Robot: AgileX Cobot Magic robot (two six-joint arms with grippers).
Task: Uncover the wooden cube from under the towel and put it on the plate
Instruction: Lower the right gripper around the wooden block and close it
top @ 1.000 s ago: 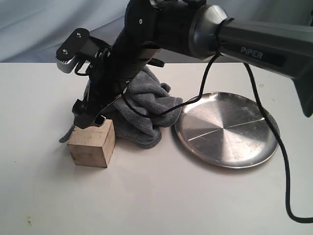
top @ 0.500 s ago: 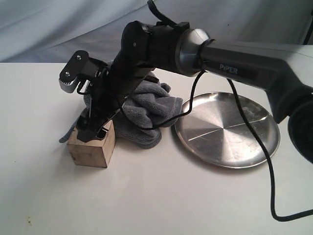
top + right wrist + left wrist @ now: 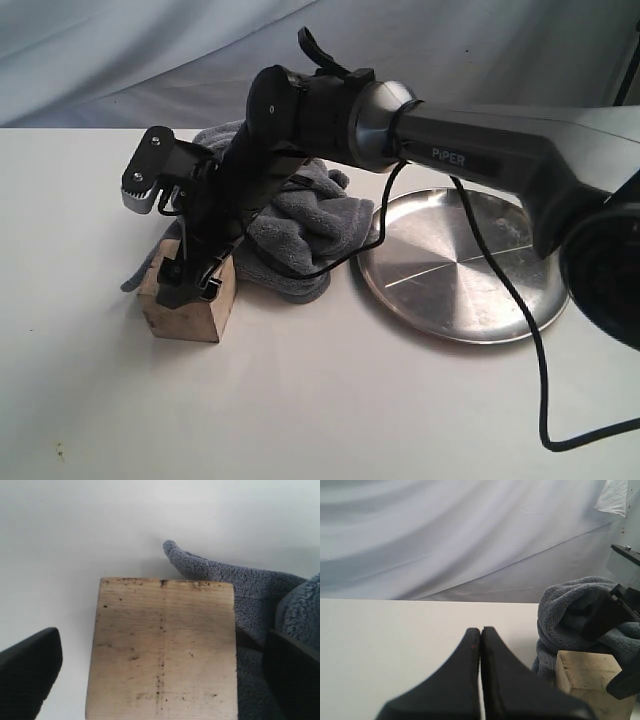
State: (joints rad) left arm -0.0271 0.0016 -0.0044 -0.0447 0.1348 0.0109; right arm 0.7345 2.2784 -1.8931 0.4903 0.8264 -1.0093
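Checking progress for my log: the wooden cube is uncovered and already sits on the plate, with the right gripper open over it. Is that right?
Not on the plate: the exterior view shows the wooden cube on the table beside the towel, apart from the plate. The rest holds.

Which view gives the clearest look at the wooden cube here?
The right wrist view: the wooden cube shows its top face large and unobstructed. The exterior view shows it partly behind the right gripper; the left wrist view catches only part at the frame edge.
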